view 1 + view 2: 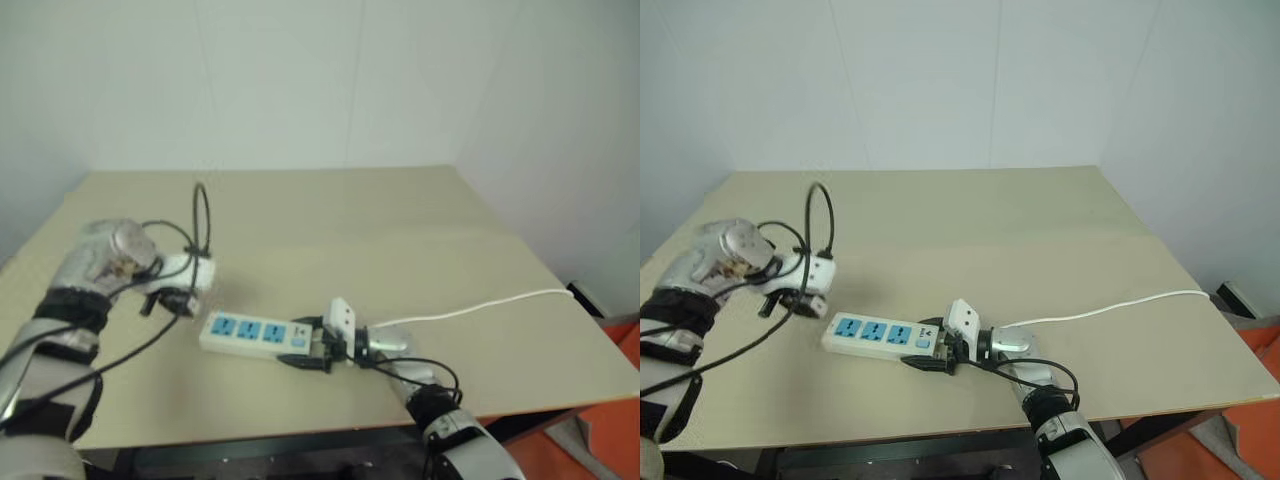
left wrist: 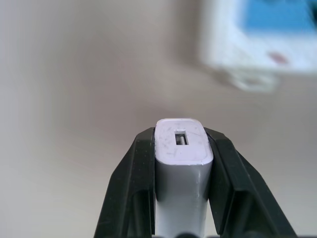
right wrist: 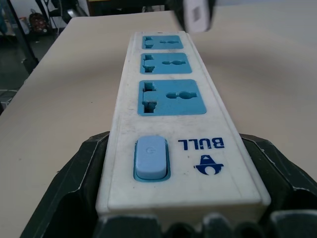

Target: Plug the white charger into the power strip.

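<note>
Now I see the power strip (image 1: pixel 875 335) lying flat on the bench (image 1: pixel 970 230), long axis across it, sockets up. My right tool (image 1: pixel 940 352) clamps its switch end. My left tool (image 2: pixel 181 163) is shut on the white charger (image 2: pixel 181 148), held just off the strip's far end.

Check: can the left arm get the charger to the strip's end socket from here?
Probably yes. The left gripper holds the white charger just off the power strip's free end; its sockets are uncovered.

White charger (image 2: pixel 182 163) unplugged, power strip (image 3: pixel 171 124) flat
</note>
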Controlling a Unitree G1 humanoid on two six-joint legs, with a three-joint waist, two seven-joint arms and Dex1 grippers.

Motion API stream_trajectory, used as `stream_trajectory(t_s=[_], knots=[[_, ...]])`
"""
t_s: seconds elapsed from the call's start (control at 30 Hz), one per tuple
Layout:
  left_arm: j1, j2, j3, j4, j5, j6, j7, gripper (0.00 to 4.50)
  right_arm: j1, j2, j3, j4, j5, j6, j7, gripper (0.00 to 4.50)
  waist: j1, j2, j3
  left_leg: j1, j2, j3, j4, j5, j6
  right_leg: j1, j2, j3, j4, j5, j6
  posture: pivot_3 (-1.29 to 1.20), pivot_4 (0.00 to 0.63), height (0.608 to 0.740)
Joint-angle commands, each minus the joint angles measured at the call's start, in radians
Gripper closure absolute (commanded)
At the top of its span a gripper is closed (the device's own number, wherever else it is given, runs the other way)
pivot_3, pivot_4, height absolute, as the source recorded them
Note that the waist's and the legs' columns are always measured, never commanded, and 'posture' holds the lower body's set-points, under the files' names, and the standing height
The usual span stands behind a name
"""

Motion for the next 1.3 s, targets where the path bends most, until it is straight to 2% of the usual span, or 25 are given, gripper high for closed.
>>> stream_trajectory(t_s=[0.03, 0.27, 0.4, 0.6, 0.87, 1.1, 1.3], knots=[[-0.049, -0.009, 0.092, -0.074, -0.082, 0.074, 0.053, 3.47, -0.028, -0.002, 0.018, 0.004, 0.016, -0.045, 0.068, 1.08, -0.004, 0.0, 0.0, 0.0, 0.0, 0.0, 0.0, 0.0, 0.0, 0.0, 0.0, 0.0, 0.0, 0.0, 0.0, 0.0, 0.15, 0.74], [0.023, -0.088, 0.234, -0.346, -0.272, 0.281, 0.15, 3.47, -0.08, -0.031, 0.034, 0.154, -0.055, -0.107, 0.05, 1.08, -0.003, 0.0, 0.0, 0.002, 0.0, 0.0, 0.0, 0.0, 0.0, 0.002, 0.001, 0.001, 0.001, 0.0, 0.0, 0.0, 0.15, 0.74], [0.125, -0.162, 0.338, -0.561, -0.44, 0.388, 0.222, 3.47, -0.097, -0.037, 0.044, 0.233, -0.1, -0.139, 0.005, 1.08, -0.004, 0.0, 0.0, 0.006, 0.0, 0.0, 0.0, 0.0, 0.0, 0.005, 0.001, 0.002, 0.001, 0.0, 0.0, 0.0, 0.15, 0.74], [0.298, -0.212, 0.398, -0.799, -0.613, 0.5, 0.291, 3.47, -0.107, -0.041, 0.089, 0.271, -0.148, -0.134, -0.021, 1.08, -0.006, 0.0, 0.0, 0.013, 0.0, 0.0, 0.0, 0.0, 0.0, 0.009, 0.001, 0.004, 0.003, 0.0, 0.0, 0.0, 0.15, 0.74], [0.386, -0.171, 0.398, -0.862, -0.694, 0.54, 0.322, 3.47, -0.124, -0.048, 0.105, 0.28, -0.123, -0.018, 0.111, 1.08, -0.003, 0.0, 0.0, 0.026, -0.001, 0.0, -0.002, -0.001, -0.001, 0.022, 0.001, 0.004, 0.0, -0.005, -0.007, 0.0, 0.15, 0.74], [0.4, -0.139, 0.398, -0.857, -0.743, 0.535, 0.309, 3.47, -0.129, -0.037, 0.098, 0.29, -0.129, -0.022, 0.1, 1.08, -0.004, 0.0, 0.0, 0.026, -0.001, 0.0, -0.003, -0.002, -0.002, 0.022, 0.002, 0.005, -0.002, -0.006, -0.008, 0.0, 0.15, 0.74], [0.496, -0.154, 0.418, -0.868, -0.805, 0.508, 0.299, 3.47, -0.128, -0.032, 0.099, 0.298, -0.133, -0.025, 0.093, 1.08, -0.004, 0.0, -0.001, 0.026, -0.001, 0.0, -0.004, -0.002, -0.002, 0.021, 0.002, 0.005, -0.002, -0.006, -0.008, 0.0, 0.15, 0.74]])
